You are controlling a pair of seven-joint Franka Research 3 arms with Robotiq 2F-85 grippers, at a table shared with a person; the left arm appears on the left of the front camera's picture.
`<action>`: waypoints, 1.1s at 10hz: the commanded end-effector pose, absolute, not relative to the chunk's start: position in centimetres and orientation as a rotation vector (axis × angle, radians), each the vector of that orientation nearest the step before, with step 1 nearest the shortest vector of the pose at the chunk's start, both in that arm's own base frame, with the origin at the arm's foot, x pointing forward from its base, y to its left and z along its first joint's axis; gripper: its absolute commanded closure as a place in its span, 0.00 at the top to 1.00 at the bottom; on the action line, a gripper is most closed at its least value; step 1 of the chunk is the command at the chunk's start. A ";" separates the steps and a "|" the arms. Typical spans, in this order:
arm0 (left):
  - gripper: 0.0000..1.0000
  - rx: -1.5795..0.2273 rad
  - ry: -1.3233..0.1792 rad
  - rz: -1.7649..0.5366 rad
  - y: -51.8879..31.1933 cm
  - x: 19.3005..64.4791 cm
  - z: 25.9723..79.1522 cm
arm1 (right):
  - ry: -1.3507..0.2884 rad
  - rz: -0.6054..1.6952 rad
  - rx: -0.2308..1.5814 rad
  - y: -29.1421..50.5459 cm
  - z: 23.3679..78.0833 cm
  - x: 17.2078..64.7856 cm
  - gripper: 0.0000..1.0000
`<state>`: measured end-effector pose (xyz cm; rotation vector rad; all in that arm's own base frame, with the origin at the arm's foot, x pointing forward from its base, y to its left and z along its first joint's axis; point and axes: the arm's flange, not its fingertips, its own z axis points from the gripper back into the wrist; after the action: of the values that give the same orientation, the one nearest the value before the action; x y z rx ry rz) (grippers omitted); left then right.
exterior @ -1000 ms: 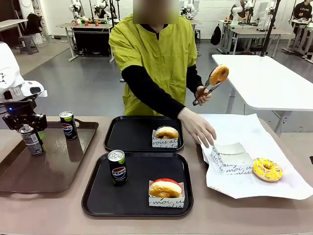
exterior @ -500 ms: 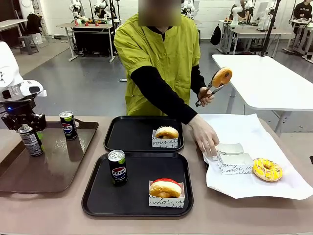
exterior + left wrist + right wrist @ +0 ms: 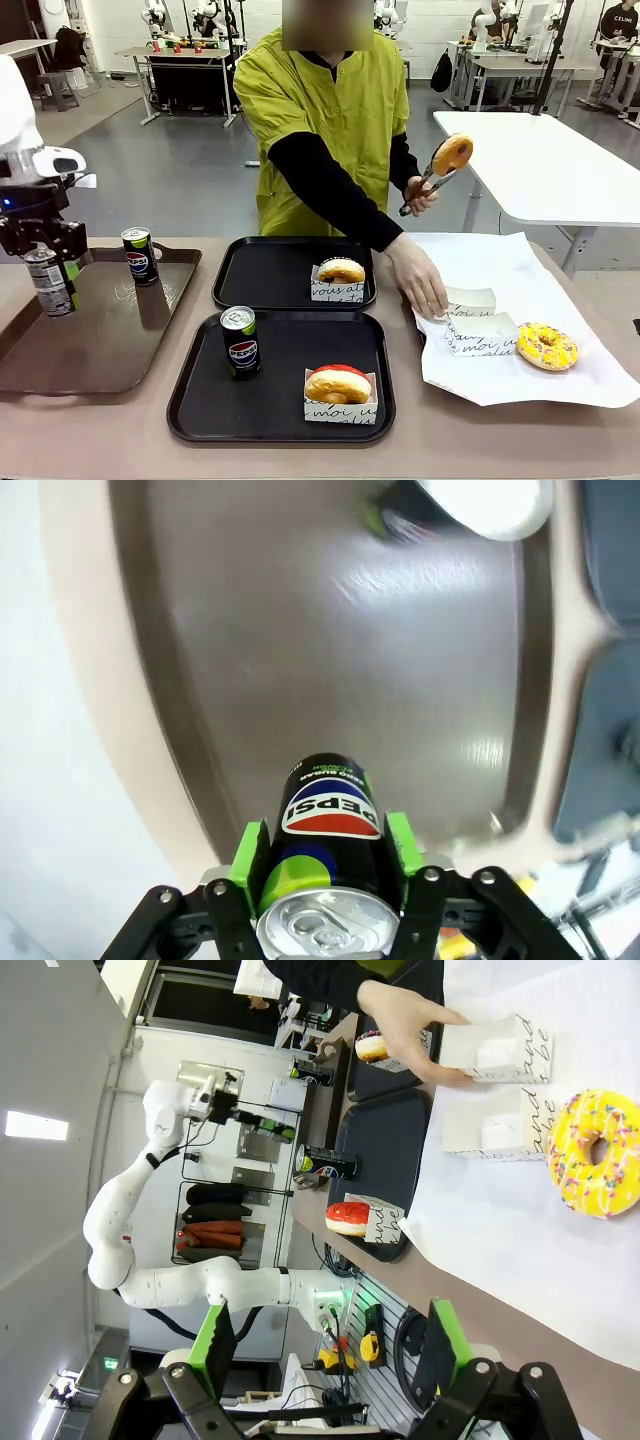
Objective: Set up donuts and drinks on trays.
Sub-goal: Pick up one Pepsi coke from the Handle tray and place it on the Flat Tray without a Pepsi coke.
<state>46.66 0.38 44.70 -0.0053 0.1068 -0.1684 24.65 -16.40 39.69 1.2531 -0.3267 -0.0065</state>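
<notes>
Tan table top (image 3: 470, 440) carries a white paper sheet (image 3: 520, 270) on the robot's right and a brown tray (image 3: 110, 340) on its left, with a far black tray (image 3: 260, 280) and a near black tray (image 3: 290, 400) between them. A person leans over the sheet. One hand (image 3: 420, 283) now takes hold of the far one of two empty white boxes (image 3: 482, 330), lower than a second ago, while the other keeps tongs (image 3: 425, 185) with a plain donut (image 3: 451, 153) raised. The left gripper (image 3: 325, 850) is clamped on a held can (image 3: 328, 815), which a second ago stood on the brown tray and now hangs above its left side, shifted toward the robot's left. The right gripper (image 3: 325, 1360) stands wide with nothing between its pads. A second can (image 3: 138, 255) stands upright at the brown tray's far end. A third can (image 3: 240, 341) stands on the near black tray beside a boxed red-iced donut (image 3: 338, 385). A boxed golden donut (image 3: 341, 271) sits on the far black tray, and a yellow donut (image 3: 546, 346) lies on the sheet.
</notes>
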 end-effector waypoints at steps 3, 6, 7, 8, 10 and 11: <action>0.01 0.025 0.151 -0.405 -3.8 41.5 53.3 | -0.355 0.002 1.273 -16.4 39.8 25.0 1.00; 0.01 0.001 0.069 -0.443 -4.7 39.9 54.8 | -0.355 0.002 1.273 -16.4 39.8 25.0 1.00; 0.01 0.016 0.136 -0.414 -5.4 40.1 54.6 | -0.355 0.002 1.273 -16.4 39.8 25.0 1.00; 0.01 0.016 0.136 -0.414 -5.4 40.1 54.6 | -0.355 0.002 1.273 -16.4 39.8 25.0 1.00; 0.01 0.016 0.136 -0.414 -5.4 40.1 54.6 | -0.355 0.002 1.273 -16.4 39.8 25.0 1.00; 0.01 0.016 0.136 -0.414 -5.4 40.1 54.6 | -0.355 0.002 1.273 -16.4 39.8 25.0 1.00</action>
<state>40.19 -5.42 54.28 0.0132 0.1349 -0.4201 24.63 -16.43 39.69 1.2533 -0.3271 -0.0072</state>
